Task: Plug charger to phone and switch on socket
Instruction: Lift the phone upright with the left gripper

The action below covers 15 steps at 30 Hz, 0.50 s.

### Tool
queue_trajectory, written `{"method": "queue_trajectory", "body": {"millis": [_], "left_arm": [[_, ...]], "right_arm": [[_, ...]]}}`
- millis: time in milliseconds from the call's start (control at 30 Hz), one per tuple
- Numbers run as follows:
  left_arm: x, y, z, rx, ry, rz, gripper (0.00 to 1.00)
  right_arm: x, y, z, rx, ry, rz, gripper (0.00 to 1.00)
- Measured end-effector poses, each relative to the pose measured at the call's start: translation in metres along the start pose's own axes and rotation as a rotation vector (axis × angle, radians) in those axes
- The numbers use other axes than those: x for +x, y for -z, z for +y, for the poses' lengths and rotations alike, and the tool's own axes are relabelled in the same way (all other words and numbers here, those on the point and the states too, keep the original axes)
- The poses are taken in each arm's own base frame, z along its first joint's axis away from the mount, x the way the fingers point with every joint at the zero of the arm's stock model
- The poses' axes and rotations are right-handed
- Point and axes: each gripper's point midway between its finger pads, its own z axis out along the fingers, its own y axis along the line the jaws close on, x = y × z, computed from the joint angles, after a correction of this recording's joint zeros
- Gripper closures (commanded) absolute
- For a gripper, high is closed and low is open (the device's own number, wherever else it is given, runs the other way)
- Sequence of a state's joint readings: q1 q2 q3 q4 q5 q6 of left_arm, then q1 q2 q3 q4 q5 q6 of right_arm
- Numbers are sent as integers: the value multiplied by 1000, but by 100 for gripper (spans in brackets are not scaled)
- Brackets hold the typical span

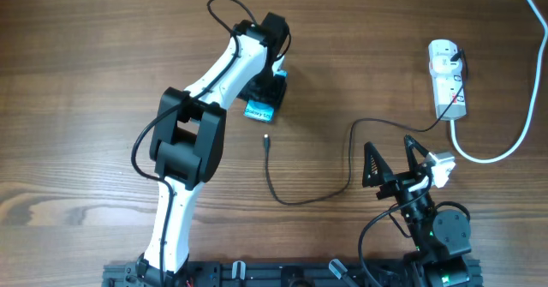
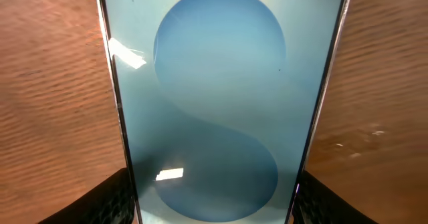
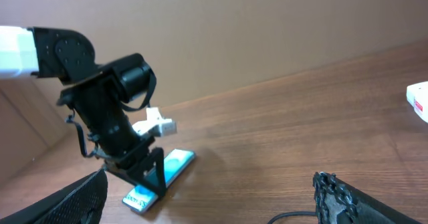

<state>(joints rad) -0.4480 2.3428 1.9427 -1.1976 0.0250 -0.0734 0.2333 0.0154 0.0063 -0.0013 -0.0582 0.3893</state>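
Observation:
The phone (image 1: 259,110) is held just above the wooden table, its turquoise screen (image 2: 221,97) filling the left wrist view. My left gripper (image 1: 265,94) stands over it with both black fingers (image 2: 100,200) pressed against its long edges, shut on it. The phone (image 3: 175,165) also shows under that gripper in the right wrist view. The charger cable (image 1: 347,180) runs from the socket (image 1: 447,80) in a loop, and its connector (image 1: 267,140) lies free just below the phone. My right gripper (image 1: 394,160) is open and empty to the right of the loop, its fingertips (image 3: 334,190) wide apart.
A thick white cord (image 1: 505,150) curves from the socket toward the table's right edge and up to the back right corner. The left arm (image 1: 193,133) stretches diagonally across the left middle of the table. A corner of the socket (image 3: 418,98) shows at the right.

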Motion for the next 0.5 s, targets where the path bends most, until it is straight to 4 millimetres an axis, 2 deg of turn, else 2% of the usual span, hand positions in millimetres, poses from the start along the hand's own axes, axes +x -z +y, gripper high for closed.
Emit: {"method": "queue_trajectory", "body": {"millis": [200, 333, 367, 400, 500], "left_arm": [[-12, 41, -12, 60, 58, -34, 96], [-12, 72, -20, 105, 144, -40, 96], [-11, 74, -21, 108, 149, -38, 96], [-7, 85, -23, 121, 206, -26, 96], [11, 93, -24, 121, 284, 48, 96]], "right_arm": [[0, 0, 0, 0, 0, 0, 0], [0, 0, 0, 0, 0, 0, 0], [0, 0, 0, 0, 0, 0, 0], [0, 0, 0, 0, 0, 0, 0], [0, 0, 0, 0, 0, 0, 0]]}}
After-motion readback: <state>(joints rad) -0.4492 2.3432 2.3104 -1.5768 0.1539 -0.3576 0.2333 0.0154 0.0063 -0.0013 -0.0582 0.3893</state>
